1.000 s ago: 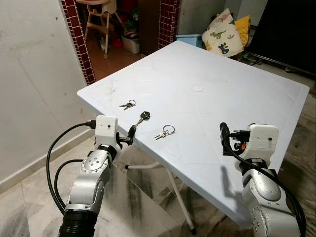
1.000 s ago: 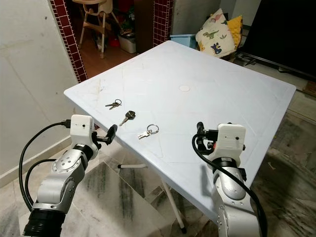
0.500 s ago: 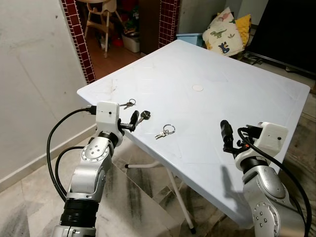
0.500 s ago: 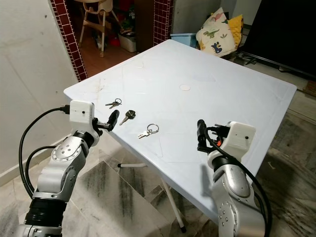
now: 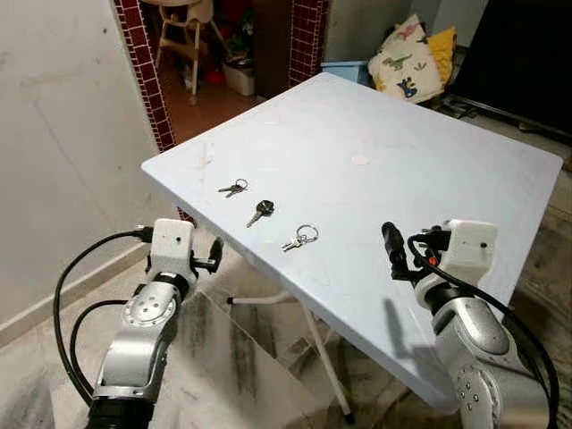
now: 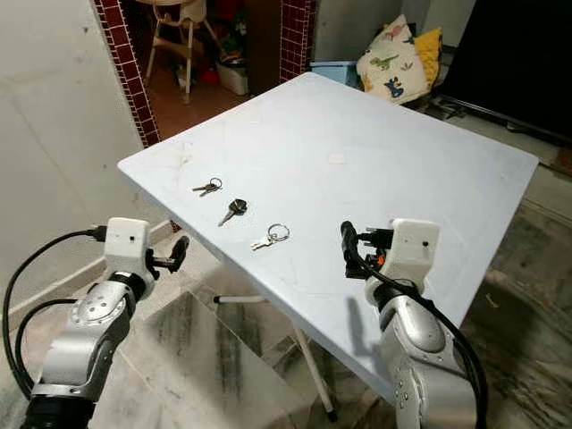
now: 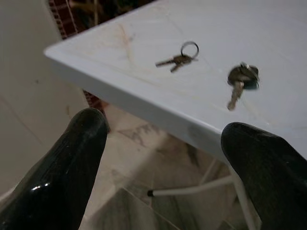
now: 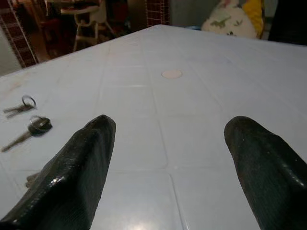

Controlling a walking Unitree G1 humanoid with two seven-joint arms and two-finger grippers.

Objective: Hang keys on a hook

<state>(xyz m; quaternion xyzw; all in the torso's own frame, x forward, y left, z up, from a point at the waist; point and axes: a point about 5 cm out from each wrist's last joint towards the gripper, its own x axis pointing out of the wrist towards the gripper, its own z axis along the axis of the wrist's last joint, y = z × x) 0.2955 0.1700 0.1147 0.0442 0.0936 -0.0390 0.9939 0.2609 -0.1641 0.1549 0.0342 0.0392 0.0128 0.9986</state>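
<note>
1. Head views: a white square plastic table carries three sets of keys near its corner at nine o'clock: a small pair of keys on a ring, a black-headed key, and a silver key on a round ring. The left gripper hovers just outside the table edge; the right gripper hovers over the near edge.
2. Left wrist view: fingers spread apart, holding nothing, with the table corner beyond them.
3. Right wrist view: fingers parted, empty, above the tabletop.
</note>
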